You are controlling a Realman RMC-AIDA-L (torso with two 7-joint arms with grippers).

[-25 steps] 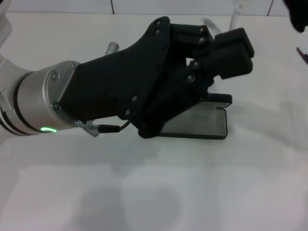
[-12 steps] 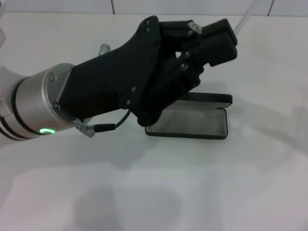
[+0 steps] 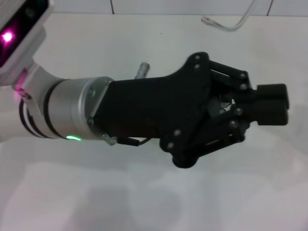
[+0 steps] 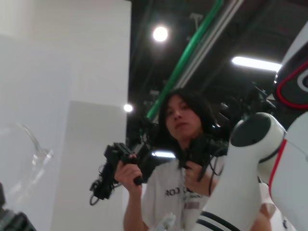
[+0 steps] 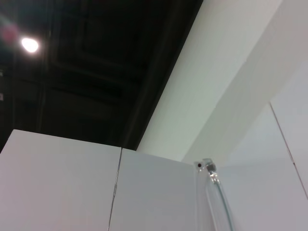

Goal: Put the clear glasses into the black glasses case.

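My left gripper fills the middle of the head view, pointing right, its two finger pads pressed together with nothing visible between them. The black glasses case is hidden behind this arm. Of the clear glasses, only a thin temple arm shows at the top edge of the table, running off the top of the picture. A curved clear piece shows in the left wrist view, and a clear temple end in the right wrist view. The right gripper is out of view.
The white table stretches out in front of the arm. A person holding controllers stands in the left wrist view, next to a white robot arm. White wall panels show in the right wrist view.
My left gripper has swung down and to the right, turned level, and now covers the case that showed below it earlier. The clear temple arm now lies apart from the gripper, at the top.
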